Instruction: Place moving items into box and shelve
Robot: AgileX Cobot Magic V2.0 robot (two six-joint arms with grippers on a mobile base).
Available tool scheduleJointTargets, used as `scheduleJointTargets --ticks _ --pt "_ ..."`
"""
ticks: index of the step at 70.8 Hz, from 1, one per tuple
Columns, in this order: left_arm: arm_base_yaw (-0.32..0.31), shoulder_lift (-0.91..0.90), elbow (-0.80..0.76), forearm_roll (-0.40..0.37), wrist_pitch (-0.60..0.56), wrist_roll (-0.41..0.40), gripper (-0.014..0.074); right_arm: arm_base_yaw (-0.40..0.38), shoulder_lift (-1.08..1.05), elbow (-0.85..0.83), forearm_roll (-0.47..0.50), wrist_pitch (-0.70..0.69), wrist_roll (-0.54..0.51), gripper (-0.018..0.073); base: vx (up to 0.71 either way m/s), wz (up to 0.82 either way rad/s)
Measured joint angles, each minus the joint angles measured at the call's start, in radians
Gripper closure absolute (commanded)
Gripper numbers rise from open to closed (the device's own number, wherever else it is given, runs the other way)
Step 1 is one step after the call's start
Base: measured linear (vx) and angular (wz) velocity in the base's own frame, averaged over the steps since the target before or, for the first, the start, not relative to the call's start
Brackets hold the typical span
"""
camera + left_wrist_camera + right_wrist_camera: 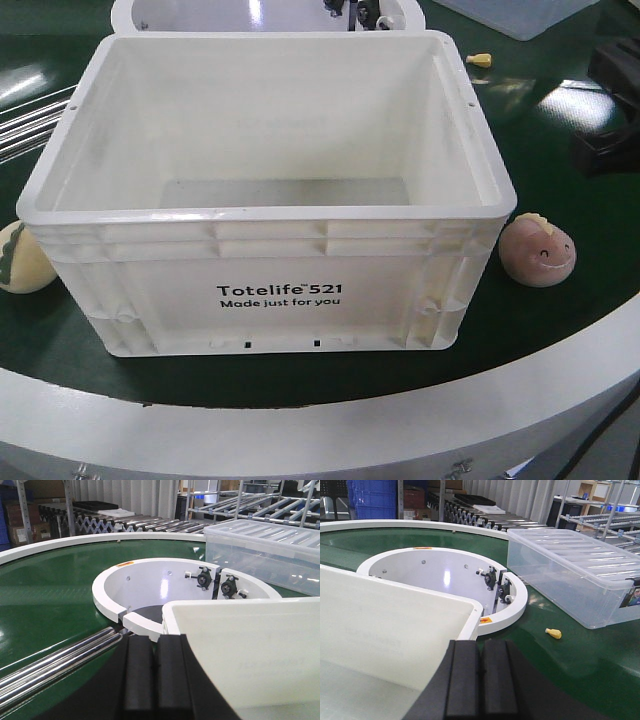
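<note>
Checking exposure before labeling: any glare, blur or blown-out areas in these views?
Front view: box rim nearly blown out, print legible; lamp glare on the green belt. Left wrist view: shut left pincer dark and soft; hotspot on the white ring. Right wrist view: same ring hotspot, box wall washed out, right pincer underexposed.

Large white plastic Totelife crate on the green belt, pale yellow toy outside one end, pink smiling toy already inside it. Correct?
No. The front-facing view shows the pink smiling soft toy on the green belt, outside the other end of the large white plastic crate. The pale yellow toy is as stated.
</note>
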Motion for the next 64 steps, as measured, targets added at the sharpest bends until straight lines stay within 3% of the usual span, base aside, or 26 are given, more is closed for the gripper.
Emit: scheduleJointTargets --ticks 12,22,49,56,64 --pt "0.000 0.000 0.000 0.000 -0.006 0.000 0.0599 0.000 0.000 0.000 0.000 0.000 0.000 0.0548 0.00 0.00" --pt "0.000 0.000 0.000 0.000 -0.006 0.000 0.0533 0.000 0.000 0.000 0.000 0.004 0.004 0.0447 0.00 0.00" --pt "0.000 0.000 0.000 0.000 -0.006 0.003 0.0101 0.000 0.000 0.001 0.000 0.009 0.008 -0.0144 0.00 0.00" --pt "0.000 0.000 0.000 0.000 -0.008 0.003 0.0041 0.000 0.000 0.001 0.000 0.009 0.008 -0.0162 0.00 0.00" --pt "0.000 0.004 0.000 0.000 -0.034 0.003 0.0037 0.000 0.000 0.001 0.000 0.009 0.008 -0.0149 0.00 0.00"
